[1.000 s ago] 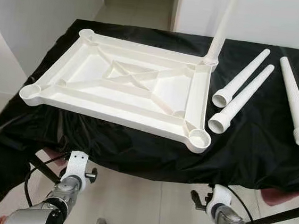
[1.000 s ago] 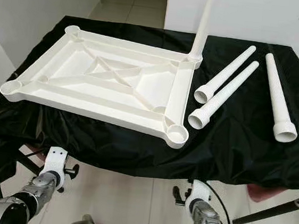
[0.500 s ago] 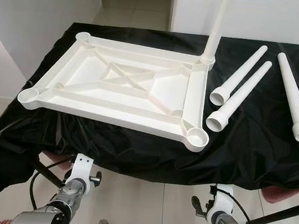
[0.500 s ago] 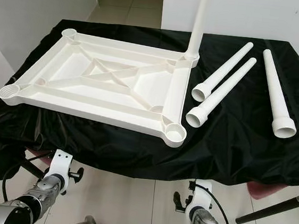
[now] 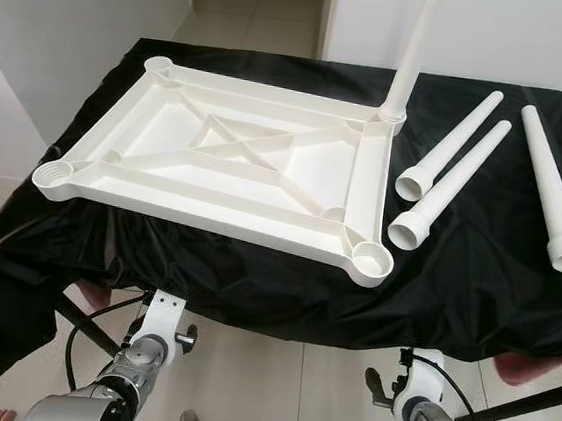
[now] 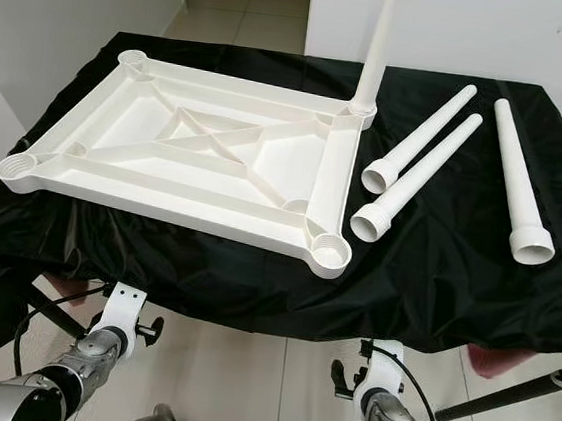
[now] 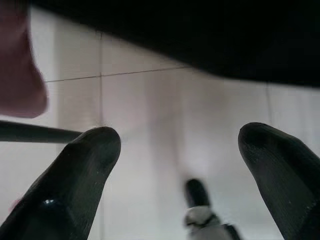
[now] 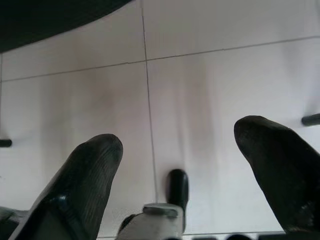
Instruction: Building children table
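The left pincer (image 7: pixel 177 175) hangs low under the front edge of the counter (image 5: pixel 474 291), above the tiled floor (image 8: pixel 200 90). Its two black fingers (image 7: pixel 80 175) stand wide apart and hold nothing.

On the counter, which is covered with a black cloth, the white tabletop (image 5: pixel 236 161) lies upside down on the left and middle part. Its ribs form a cross in the middle, and it has a round socket at each corner. One white leg (image 5: pixel 410 53) stands upright in the far right corner socket. The near right socket (image 5: pixel 372 260) is open, and so are the two sockets on the left side.

To the right of the tabletop, two loose legs lie side by side, close to each other, with their wide ends toward the robot: the first loose leg (image 5: pixel 448 148) and the second loose leg (image 5: pixel 449 186). Further right, apart from them, a third loose leg (image 5: pixel 555 189) lies near the right edge of the counter.

The right pincer (image 8: pixel 177 170) also hangs low over the floor in front of the counter. Its fingers (image 8: pixel 85 180) are spread wide and are empty.
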Motion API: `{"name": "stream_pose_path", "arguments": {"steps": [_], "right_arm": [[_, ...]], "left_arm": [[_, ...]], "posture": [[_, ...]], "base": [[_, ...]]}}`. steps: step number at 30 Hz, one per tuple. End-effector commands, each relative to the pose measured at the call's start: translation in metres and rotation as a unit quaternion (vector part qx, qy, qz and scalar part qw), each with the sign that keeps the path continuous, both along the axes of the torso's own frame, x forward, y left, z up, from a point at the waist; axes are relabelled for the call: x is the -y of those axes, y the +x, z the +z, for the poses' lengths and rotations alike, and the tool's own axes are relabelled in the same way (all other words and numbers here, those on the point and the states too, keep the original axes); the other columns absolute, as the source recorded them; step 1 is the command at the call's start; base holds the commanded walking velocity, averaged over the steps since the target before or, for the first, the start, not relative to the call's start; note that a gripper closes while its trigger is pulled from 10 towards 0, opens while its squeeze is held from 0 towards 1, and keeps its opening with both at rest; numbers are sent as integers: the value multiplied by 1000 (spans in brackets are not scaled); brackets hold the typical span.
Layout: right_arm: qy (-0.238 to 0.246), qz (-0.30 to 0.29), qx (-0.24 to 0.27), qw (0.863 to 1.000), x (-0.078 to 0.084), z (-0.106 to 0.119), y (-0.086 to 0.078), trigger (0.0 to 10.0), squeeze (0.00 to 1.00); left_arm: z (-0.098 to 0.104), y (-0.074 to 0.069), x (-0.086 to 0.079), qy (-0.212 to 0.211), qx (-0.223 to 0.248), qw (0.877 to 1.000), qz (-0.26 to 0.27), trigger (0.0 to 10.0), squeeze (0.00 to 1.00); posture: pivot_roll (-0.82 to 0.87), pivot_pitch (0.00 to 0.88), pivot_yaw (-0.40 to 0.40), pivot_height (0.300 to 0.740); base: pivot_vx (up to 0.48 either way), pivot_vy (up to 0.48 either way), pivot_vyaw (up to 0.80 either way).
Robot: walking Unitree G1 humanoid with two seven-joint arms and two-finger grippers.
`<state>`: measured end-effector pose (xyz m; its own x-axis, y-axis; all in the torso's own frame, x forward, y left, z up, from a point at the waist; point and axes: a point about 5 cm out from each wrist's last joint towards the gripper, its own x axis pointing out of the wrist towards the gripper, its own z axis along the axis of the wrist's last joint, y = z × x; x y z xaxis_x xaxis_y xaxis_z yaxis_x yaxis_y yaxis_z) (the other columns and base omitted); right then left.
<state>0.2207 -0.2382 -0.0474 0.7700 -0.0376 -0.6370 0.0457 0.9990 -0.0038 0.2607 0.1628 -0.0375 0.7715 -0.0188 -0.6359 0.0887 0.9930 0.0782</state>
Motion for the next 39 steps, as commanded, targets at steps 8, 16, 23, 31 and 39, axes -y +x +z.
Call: {"name": "stream_pose_path", "arguments": {"steps": [8,16,23,31,39], "right_arm": [[-15,13,6,1000,11,5,1,10000,0],[-26,17,5,1000,20,8,0,10000,0],[-35,24,3,999,27,9,-3,10000,0],[-39,32,-4,999,31,7,-8,10000,0],[-29,40,-11,999,23,6,-4,10000,0]], "left_arm": [[-8,-11,15,29,-2,1000,-11,10000,0],[-10,-14,27,25,-4,999,-21,10000,0],[-9,-12,39,1,-1,1000,-11,10000,0],[-7,-11,41,15,13,1000,-1,10000,0],[-11,-17,25,61,9,998,-7,10000,0]], "posture": [[-253,0,37,740],[-278,0,5,740],[-290,0,-42,740],[-279,0,-86,740],[-162,0,-66,740]], "base": [[0,0,0],[0,0,0],[0,0,0],[0,0,0],[0,0,0]]}}
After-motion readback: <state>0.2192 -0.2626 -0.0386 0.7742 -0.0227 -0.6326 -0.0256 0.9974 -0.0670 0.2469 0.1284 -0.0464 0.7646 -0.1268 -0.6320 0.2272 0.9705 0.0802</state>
